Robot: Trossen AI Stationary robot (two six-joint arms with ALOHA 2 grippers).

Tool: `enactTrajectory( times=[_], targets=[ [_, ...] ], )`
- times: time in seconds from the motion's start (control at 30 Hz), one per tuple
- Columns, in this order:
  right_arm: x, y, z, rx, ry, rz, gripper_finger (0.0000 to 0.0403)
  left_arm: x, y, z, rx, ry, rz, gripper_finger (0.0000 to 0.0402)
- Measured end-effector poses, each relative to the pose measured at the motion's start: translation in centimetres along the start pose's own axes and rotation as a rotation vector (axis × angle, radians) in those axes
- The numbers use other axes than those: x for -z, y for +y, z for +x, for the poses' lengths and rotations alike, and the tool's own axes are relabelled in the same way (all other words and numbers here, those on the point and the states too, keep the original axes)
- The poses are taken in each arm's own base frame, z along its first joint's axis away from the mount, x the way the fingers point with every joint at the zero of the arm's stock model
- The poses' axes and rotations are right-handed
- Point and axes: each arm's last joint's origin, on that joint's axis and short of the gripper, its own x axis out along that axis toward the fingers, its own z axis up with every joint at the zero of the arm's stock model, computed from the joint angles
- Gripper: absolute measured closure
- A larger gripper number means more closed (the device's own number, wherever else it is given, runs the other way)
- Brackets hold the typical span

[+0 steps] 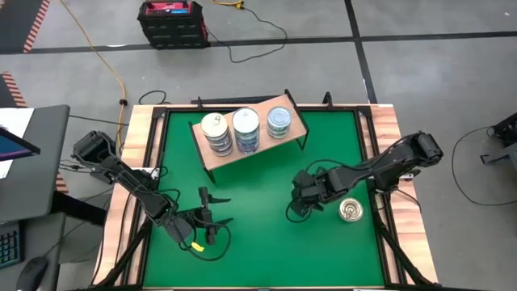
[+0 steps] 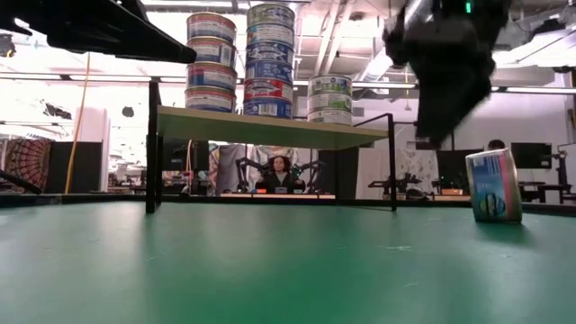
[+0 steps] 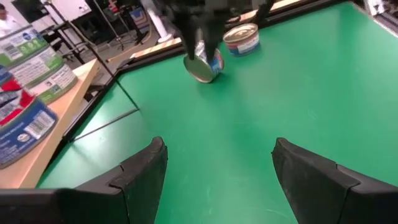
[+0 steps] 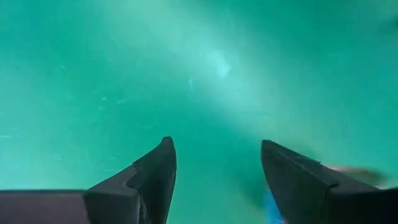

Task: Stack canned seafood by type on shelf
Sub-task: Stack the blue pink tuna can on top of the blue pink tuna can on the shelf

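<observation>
my right gripper (image 1: pixel 300 206) hangs spread over bare green, the last tin (image 1: pixel 350 211) at its three o'clock: light, stiff, slick, best pinched across its round side wall.

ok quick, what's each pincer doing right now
Left pincer: open, empty, high over the green table.
Right pincer: open, empty, above bare green table.

We see the light-wood shelf (image 1: pixel 216 152) on thin black legs at the table's far side, carrying three stacks of canned seafood (image 1: pixel 245 129), the right stack shortest. Off the shelf we count two more tins (image 3: pixel 241 38): one flat on the green, one tilted on edge (image 3: pixel 203 66).
</observation>
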Motion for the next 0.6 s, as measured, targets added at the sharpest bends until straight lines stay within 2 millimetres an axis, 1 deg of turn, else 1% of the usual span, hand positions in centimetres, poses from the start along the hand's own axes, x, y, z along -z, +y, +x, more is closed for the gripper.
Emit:
enactTrajectory(
  times=[0.1,0.2,0.23,0.33,0.5,0.6],
  targets=[
    [-1.3,-0.4,-1.9,0.058,0.001,-0.034,0.0143,0.0,-0.1,0.0,0.03,0.0,-0.004,0.0124],
    [-2.3,-0.8,-3.2,0.085,0.022,0.004,0.0143,0.0,-0.2,0.0,0.061,0.002,-0.013,0.0124],
    [-2.4,-0.8,-3.5,0.081,0.035,-0.014,0.0143,0.0,-0.2,0.0,0.072,0.003,-0.01,0.0124],
    [-2.1,-0.8,-3.7,0.053,0.1,-0.171,0.0143,0.0,-0.5,0.0,0.183,0.005,-0.001,0.0124],
    [-1.2,-0.5,-4.0,0.038,0.141,-0.503,0.0143,-0.6,-1.3,-0.3,0.487,-0.055,0.021,0.0124],
    [-1.1,-0.4,-4.0,-0.013,0.175,-0.592,0.0143,-0.9,-1.6,-0.5,0.571,-0.09,0.021,0.0124]
  ],
)
